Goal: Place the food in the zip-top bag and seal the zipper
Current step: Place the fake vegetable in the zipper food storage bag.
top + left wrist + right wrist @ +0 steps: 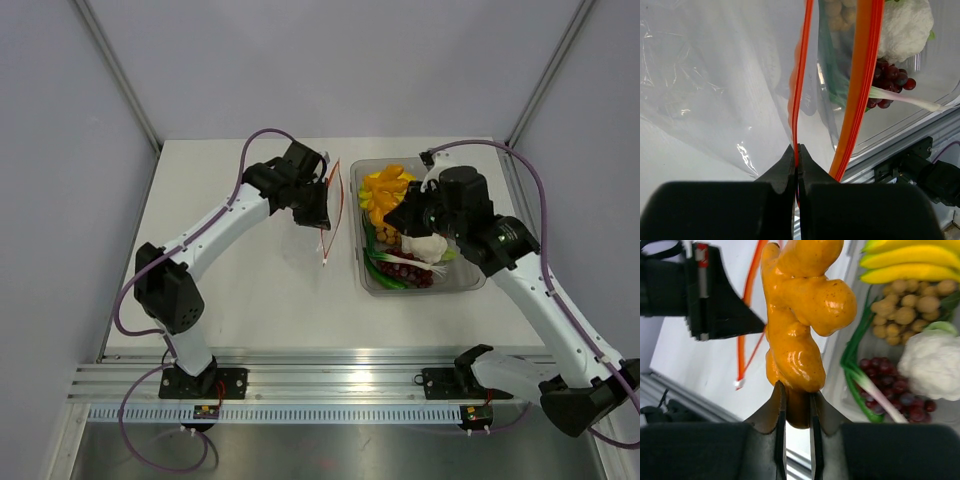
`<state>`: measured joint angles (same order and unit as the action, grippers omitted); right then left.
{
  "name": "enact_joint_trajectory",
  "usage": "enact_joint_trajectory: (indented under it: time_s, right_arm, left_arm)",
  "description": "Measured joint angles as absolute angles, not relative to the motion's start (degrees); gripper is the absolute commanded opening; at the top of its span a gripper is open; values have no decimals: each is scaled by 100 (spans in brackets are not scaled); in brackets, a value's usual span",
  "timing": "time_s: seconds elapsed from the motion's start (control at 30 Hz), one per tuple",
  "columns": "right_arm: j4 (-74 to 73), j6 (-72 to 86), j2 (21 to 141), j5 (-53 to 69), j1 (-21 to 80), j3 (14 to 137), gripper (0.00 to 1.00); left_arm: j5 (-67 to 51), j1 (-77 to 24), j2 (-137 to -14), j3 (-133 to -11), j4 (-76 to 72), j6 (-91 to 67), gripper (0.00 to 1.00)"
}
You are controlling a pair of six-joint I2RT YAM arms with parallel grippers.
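- My left pincer [797, 160] is clamped shut on the zipper [801, 75], holding the zip-top bag [715, 90] at 9 o'clock of the tub [430, 291].
- My right pincer [796, 407] pinches an orange piece [800, 315] over the tub.

bag [715, 85]: clear, hanging, mouth parted | zipper [860, 85]: red-orange, unsealed | orange piece [802, 315]: held aloft | grapes [890, 382], bananas [910, 260]: lying together

Just left of the tub [425, 291], the zip-top bag [715, 75] stands upright, its zipper [860, 85] strips parted in a narrow slot; the left gripper [797, 150], pinching one strip, blocks farther left. Bare table [260, 300] lies open nearer. The right gripper [796, 405], clamping an orange piece [800, 315], hangs over the tub's left side
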<state>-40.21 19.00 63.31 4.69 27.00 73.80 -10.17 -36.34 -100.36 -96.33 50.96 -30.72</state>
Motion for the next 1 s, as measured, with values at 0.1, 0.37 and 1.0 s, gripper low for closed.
enact_joint_trajectory:
  time_s: [0.1, 0.37, 1.0]
  right_arm:
    - [-4016, 2202, 6418, 436, 3166, 7380, 0]
    - [-3933, 2650, 6989, 344, 3868, 7380, 0]
    - [-3861, 2921, 7754, -213, 4001, 7599, 0]
  left_arm:
    - [-1116, -3645, -10040, -9633, 5017, -3133, 0]
    - [-1214, -3743, -10326, -9758, 4936, -3203, 0]
    - [-1009, -3583, -10398, -9553, 4803, -3328, 0]
